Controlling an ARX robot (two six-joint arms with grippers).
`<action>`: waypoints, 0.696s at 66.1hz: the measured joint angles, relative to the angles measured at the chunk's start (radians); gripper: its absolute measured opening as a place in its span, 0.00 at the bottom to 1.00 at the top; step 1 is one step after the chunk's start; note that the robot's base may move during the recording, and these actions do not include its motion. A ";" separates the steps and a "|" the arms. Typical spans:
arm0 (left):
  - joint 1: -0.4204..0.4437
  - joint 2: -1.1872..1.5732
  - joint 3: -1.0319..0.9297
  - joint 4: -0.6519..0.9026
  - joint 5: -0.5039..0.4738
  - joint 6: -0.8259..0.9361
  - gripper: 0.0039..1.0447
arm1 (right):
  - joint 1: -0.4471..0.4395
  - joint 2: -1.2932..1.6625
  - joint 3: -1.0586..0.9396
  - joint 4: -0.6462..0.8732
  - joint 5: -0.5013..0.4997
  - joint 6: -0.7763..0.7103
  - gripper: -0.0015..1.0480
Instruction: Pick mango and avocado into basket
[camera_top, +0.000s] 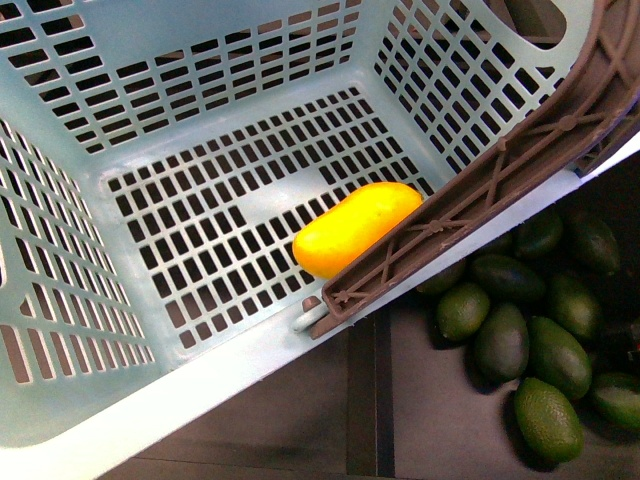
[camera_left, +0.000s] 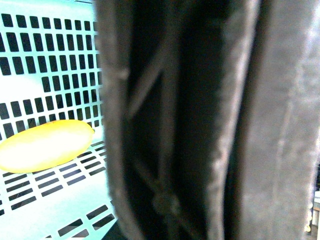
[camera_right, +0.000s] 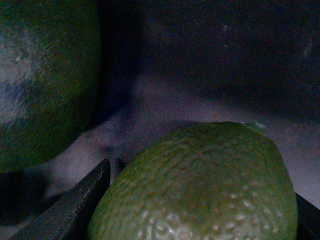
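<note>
Mango (camera_top: 357, 229) is in the basket (camera_top: 200, 110). It lies on its side on the slotted floor, in the basket's near right corner, and the brown handle (camera_top: 480, 195) hides its near edge. Left wrist view is mostly that handle, very close and blurred, with the mango on the basket floor beyond it.

The avocado (camera_right: 210, 170) I'm after is outside the basket. In the right wrist view it fills the gap of the right gripper (camera_right: 202, 186), with dark fingers (camera_right: 75, 207) on either side, right at the skin. I can't tell whether they are pinching it or only straddling it. Another avocado sits beside it.

Left gripper isn't visible in any view, so I can't tell its state.

A pile of avocados (camera_top: 520, 330) lies just outside the basket's right side on the dark worktop (camera_top: 300, 420).
</note>
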 joint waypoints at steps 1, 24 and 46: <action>0.000 0.000 0.000 0.000 0.000 0.000 0.12 | -0.003 -0.008 -0.009 0.006 -0.002 0.001 0.68; 0.000 0.000 0.000 0.000 -0.001 0.000 0.12 | -0.105 -0.452 -0.299 0.147 -0.153 0.089 0.68; 0.000 0.000 0.000 0.000 0.001 0.000 0.12 | -0.082 -1.064 -0.447 -0.002 -0.261 0.207 0.68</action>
